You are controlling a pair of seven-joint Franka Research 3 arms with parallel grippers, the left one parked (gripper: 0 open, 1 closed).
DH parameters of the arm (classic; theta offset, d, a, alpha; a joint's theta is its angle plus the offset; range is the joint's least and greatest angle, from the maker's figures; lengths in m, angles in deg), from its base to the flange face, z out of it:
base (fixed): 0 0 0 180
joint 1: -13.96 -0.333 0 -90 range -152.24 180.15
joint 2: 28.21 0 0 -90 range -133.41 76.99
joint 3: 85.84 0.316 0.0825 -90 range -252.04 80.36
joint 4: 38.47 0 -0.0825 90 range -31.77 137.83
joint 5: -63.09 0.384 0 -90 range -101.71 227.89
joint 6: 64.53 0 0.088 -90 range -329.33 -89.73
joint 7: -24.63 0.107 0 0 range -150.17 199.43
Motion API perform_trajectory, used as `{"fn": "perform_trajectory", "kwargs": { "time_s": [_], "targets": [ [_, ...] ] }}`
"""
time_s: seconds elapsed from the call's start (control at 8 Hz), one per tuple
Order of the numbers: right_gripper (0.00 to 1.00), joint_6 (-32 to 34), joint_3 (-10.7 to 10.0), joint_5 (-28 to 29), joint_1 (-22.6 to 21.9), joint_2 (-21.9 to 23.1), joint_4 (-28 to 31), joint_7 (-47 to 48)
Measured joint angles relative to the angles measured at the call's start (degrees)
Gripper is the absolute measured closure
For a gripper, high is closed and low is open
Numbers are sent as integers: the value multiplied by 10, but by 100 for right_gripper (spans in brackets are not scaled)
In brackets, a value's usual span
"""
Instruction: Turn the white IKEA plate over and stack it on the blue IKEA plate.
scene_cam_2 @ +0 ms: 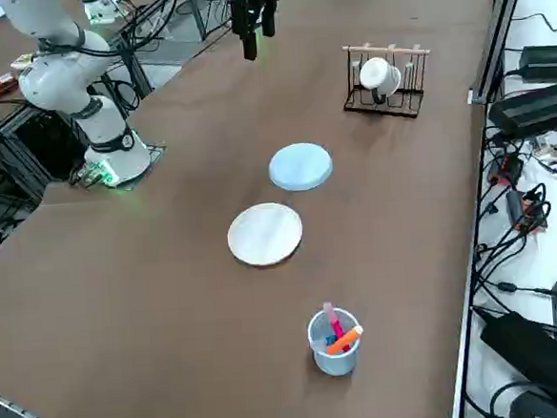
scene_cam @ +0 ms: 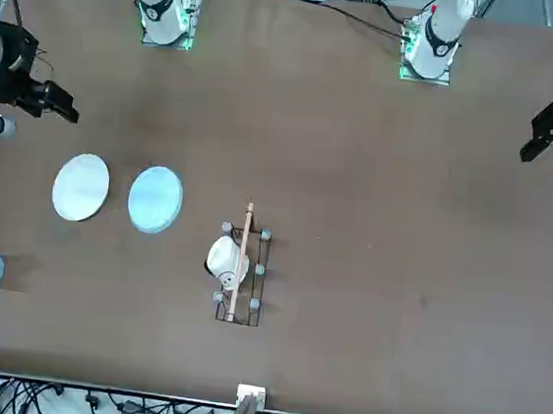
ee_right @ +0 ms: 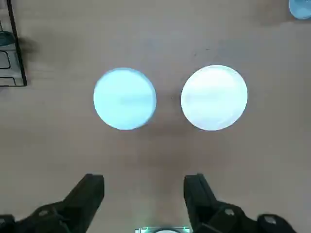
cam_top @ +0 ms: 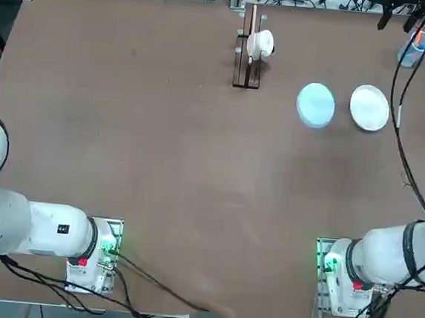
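Brown table [cam_top: 161, 147] lies bare beneath me, and on it two small round plates rest flat, side by side with a narrow gap between them. I am the right gripper [ee_right: 144, 194], hanging above the table with my two dark fingers [ee_right: 90, 191] spread wide apart and holding nothing. Ahead of my fingers, below and beyond their tips, sits the white IKEA plate [ee_right: 214, 98], in line with one finger. The blue IKEA plate [ee_right: 125, 98] sits in line with the other. Neither plate touches me. Further off past the blue plate stands a small wire rack [cam_top: 248, 58] holding a white cup [cam_top: 261, 43]. Beyond the white plate stands a clear blue-tinted cup [scene_cam_2: 334, 343] with coloured pens in it.
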Motion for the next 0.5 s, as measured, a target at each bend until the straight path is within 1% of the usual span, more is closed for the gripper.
{"fn": "perform_trajectory", "kwargs": {
  "time_s": [0.5],
  "targets": [
    [0,0,0,0,1,0,0,0]
  ]
}}
